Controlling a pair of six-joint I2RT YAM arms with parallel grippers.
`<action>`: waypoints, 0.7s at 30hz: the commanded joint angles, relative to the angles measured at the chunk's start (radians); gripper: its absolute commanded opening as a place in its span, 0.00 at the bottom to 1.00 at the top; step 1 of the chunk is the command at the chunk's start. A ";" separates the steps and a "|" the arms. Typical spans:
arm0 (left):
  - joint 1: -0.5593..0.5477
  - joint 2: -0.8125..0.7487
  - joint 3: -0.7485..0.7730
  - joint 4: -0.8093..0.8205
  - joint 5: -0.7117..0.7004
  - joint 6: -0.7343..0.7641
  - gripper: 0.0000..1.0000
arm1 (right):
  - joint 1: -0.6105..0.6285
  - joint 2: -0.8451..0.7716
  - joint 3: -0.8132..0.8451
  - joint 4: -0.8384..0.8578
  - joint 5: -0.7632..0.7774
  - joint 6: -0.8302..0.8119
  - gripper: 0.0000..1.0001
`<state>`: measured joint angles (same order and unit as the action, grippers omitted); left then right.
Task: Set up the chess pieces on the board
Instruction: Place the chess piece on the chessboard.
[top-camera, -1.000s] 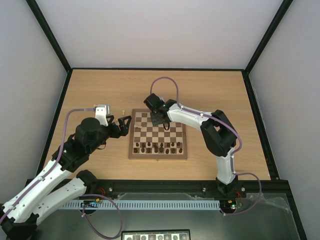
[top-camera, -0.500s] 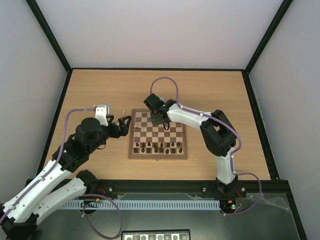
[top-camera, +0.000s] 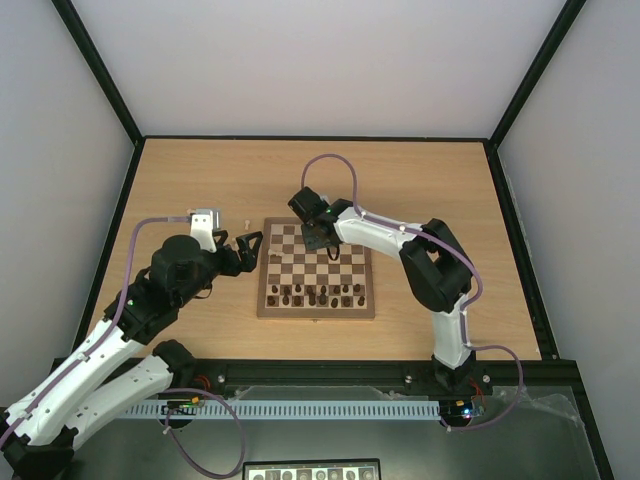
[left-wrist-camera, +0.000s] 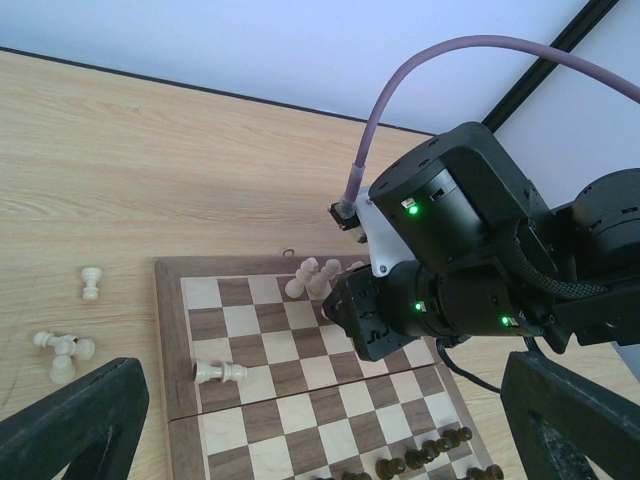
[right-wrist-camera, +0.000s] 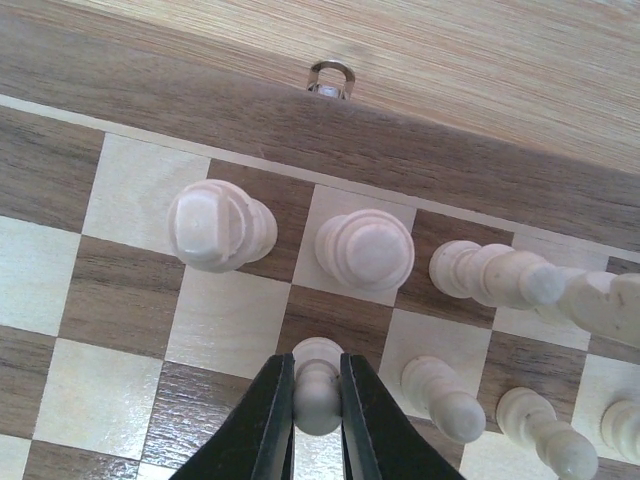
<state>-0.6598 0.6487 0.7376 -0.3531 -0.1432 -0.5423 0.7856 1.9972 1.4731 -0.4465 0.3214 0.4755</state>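
Note:
The board lies mid-table. My right gripper is shut on the head of a cream pawn that stands in the second row from the board's far edge. Just beyond it stand a cream king and another cream piece; more pawns stand to its right. In the top view the right gripper is over the far rows. My left gripper hovers open at the board's left edge, holding nothing. One cream piece lies flat on the board.
Several loose cream pieces lie on the table left of the board, and one stands upright there. Dark chessmen line the near rows. A small clasp sits on the far border.

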 joint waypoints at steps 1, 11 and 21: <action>0.006 -0.001 -0.004 0.002 -0.007 0.010 0.99 | -0.011 0.025 -0.011 -0.016 0.006 0.007 0.12; 0.006 -0.001 -0.008 0.003 -0.009 0.009 0.99 | -0.019 0.037 -0.019 -0.003 -0.009 0.005 0.16; 0.006 0.000 -0.009 0.006 -0.009 0.005 1.00 | -0.019 -0.003 -0.031 0.001 -0.020 0.005 0.27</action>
<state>-0.6598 0.6487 0.7376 -0.3531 -0.1432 -0.5423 0.7708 2.0148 1.4631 -0.4290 0.3027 0.4770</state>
